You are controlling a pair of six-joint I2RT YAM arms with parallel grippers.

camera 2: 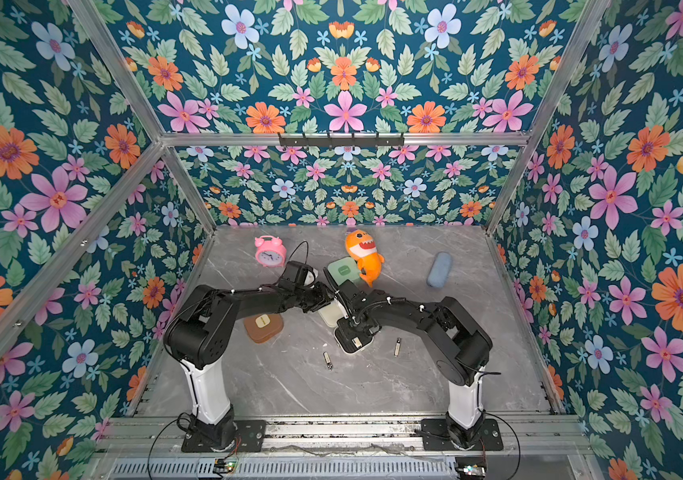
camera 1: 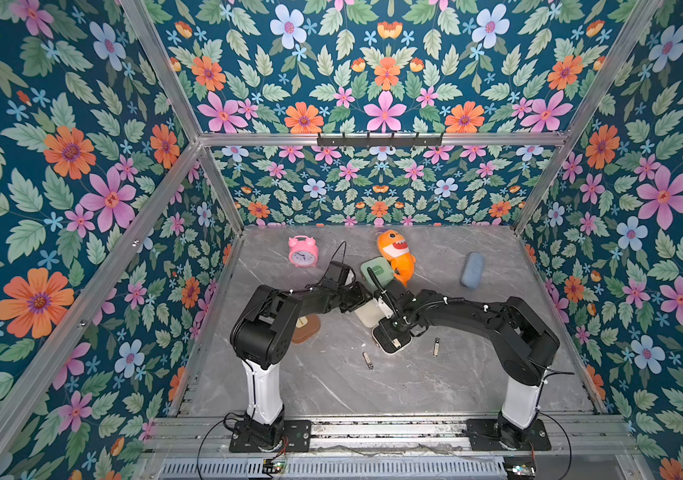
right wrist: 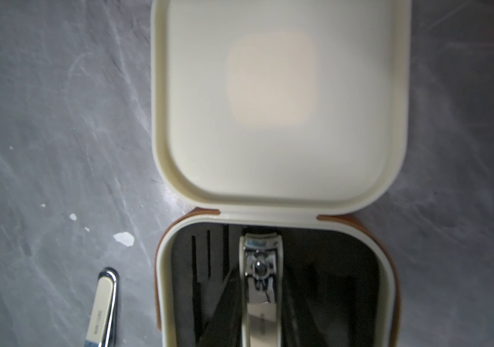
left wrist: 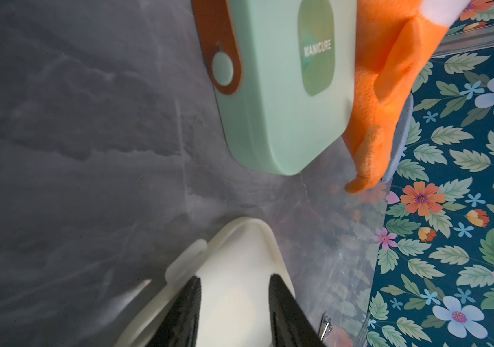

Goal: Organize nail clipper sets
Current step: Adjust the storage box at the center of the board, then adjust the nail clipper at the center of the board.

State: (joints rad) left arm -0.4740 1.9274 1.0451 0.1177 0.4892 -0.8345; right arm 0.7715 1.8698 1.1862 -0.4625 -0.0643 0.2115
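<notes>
Cream case (right wrist: 385, 270) sits open on the surface (camera 1: 331, 390); left pincer (left wrist: 235, 290) is part open at its folded-back lid (left wrist: 239, 255), right pincer (right wrist: 259, 303) seemingly pinches a clipper (right wrist: 258, 264) over the black insert (right wrist: 191, 270); another clipper (right wrist: 103, 309) lies loose just beside.

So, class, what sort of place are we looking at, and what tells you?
Probably a robot test booth, not a home: floral-papered panels in an aluminium frame, and a left arm and right arm bolted to a rail at a marble-look tabletop.
</notes>
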